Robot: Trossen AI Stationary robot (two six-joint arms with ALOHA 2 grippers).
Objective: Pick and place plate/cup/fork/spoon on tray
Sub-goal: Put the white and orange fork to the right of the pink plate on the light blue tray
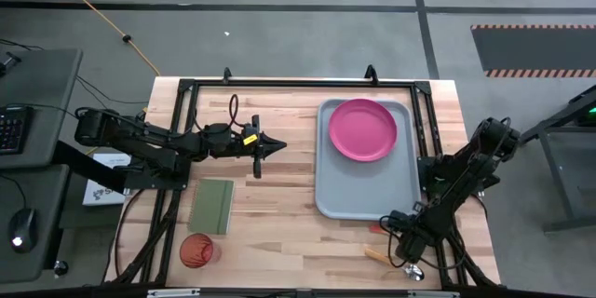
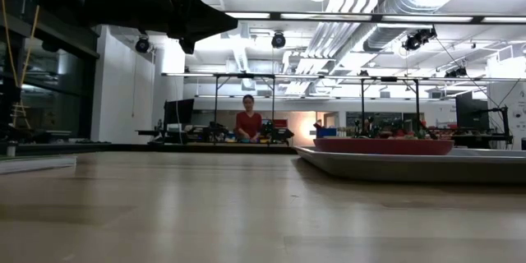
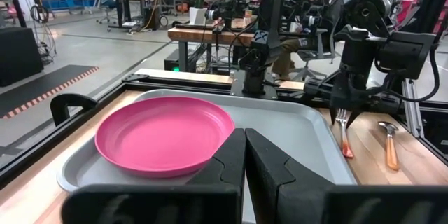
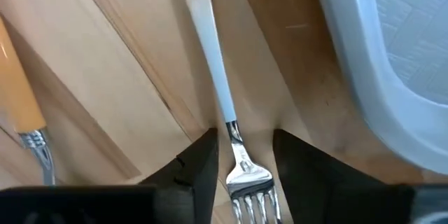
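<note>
Right wrist view: the fork (image 4: 241, 164) lies between the right gripper's (image 4: 243, 157) parted fingers, not yet clamped, beside the tray (image 4: 392, 77).

We see a pale wooden plank bench (image 1: 279, 196) carrying a blue-grey rectangular tray (image 1: 368, 191), small green notebook (image 1: 211, 206), translucent orange-red tumbler (image 1: 196, 250), fork (image 4: 222, 105) and spoon (image 3: 390, 142).
</note>
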